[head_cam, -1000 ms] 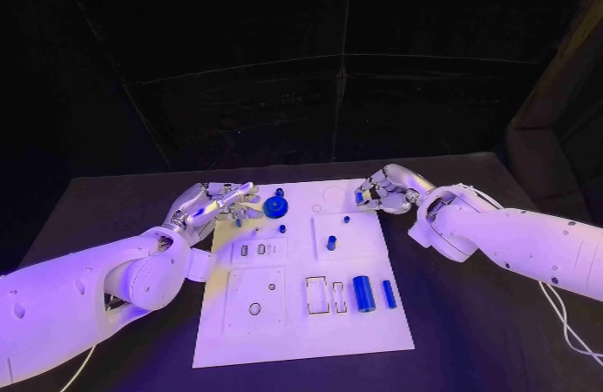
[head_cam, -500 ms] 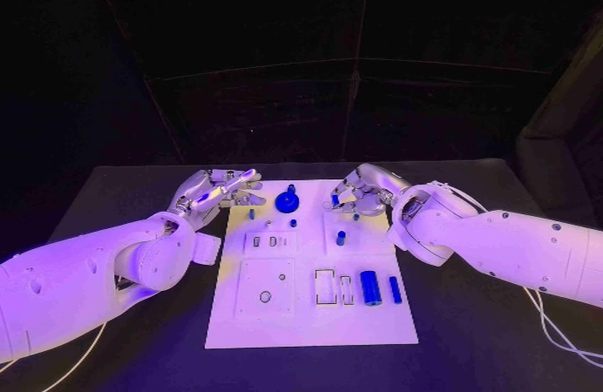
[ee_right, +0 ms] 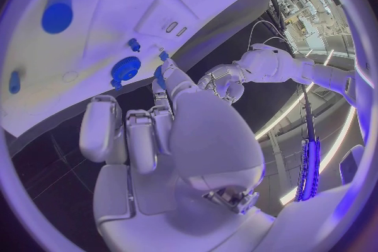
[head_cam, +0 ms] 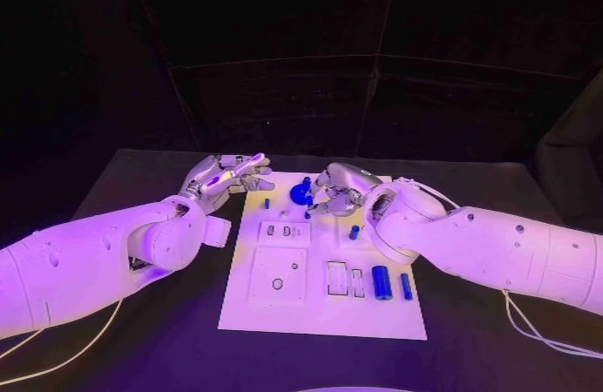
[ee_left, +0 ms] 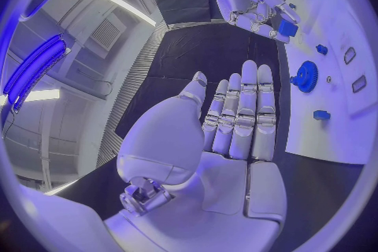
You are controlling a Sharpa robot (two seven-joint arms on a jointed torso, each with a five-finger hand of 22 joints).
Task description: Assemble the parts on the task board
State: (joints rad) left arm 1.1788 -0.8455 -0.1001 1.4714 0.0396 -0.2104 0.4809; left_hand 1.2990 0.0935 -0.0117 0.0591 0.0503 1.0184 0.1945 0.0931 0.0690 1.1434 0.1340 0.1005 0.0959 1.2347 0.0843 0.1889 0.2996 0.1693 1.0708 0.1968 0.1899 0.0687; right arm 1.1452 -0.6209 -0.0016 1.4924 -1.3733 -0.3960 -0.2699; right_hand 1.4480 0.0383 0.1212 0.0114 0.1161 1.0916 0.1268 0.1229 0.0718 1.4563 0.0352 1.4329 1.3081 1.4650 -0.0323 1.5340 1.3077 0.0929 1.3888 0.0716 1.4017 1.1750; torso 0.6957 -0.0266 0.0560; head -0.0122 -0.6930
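Small blue part (ee_left: 286, 28) is pinched in the right hand (head_cam: 337, 189), which hovers over the far end of the white board (head_cam: 315, 315), just beside the blue gear (head_cam: 301, 194) standing there; a loose blue cylinder (head_cam: 381, 282) and a thin blue bar (head_cam: 406, 286) lie nearer the robot, w/ empty slots beside them. Left hand (head_cam: 224, 176) hangs off the board's far left corner above the counter (head_cam: 151, 174), fingers (ee_left: 246, 110) straight and together, holding nothing. Imo: line the part up square over its seat, lower slow, don't bump the gear, maybe steady the board w/ the left.
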